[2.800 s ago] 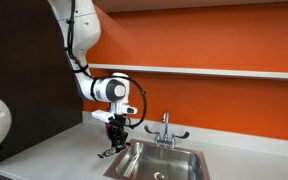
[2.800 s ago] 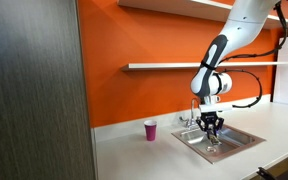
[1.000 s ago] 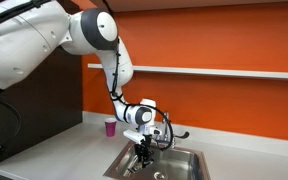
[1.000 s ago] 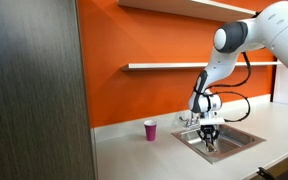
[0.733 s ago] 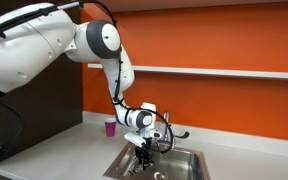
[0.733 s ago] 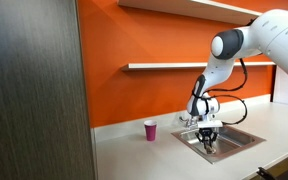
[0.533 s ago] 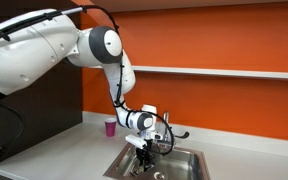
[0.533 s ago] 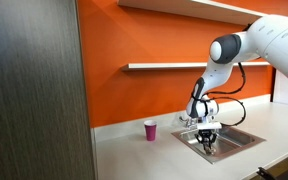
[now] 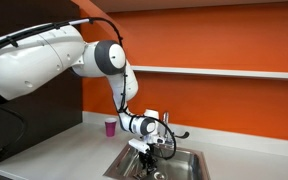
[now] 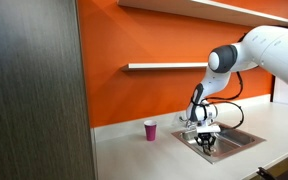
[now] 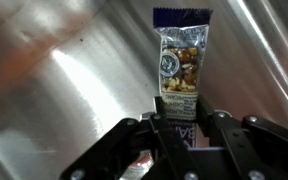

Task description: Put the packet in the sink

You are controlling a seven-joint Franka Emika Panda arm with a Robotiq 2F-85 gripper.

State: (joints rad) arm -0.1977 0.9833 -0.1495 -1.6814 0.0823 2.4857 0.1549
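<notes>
In the wrist view the packet (image 11: 182, 60) is a narrow oblong wrapper with dark blue ends and a picture of nuts. My gripper (image 11: 182, 116) is shut on its near end, and the rest sticks out ahead over the steel floor of the sink (image 11: 64, 80). In both exterior views the gripper (image 9: 144, 160) (image 10: 206, 146) points down inside the sink (image 9: 189, 152) (image 10: 246, 133), low in the basin. The packet is too small to make out in those views.
A chrome tap (image 9: 167, 128) with lever handles stands at the back of the sink. A small pink cup (image 9: 110, 127) (image 10: 150, 129) sits on the white counter by the orange wall. A shelf runs along the wall above.
The gripper, still shut on the packet, has come down into the basin while the arm's elbow has swung over. Earlier it stood above the sink's left edge.
</notes>
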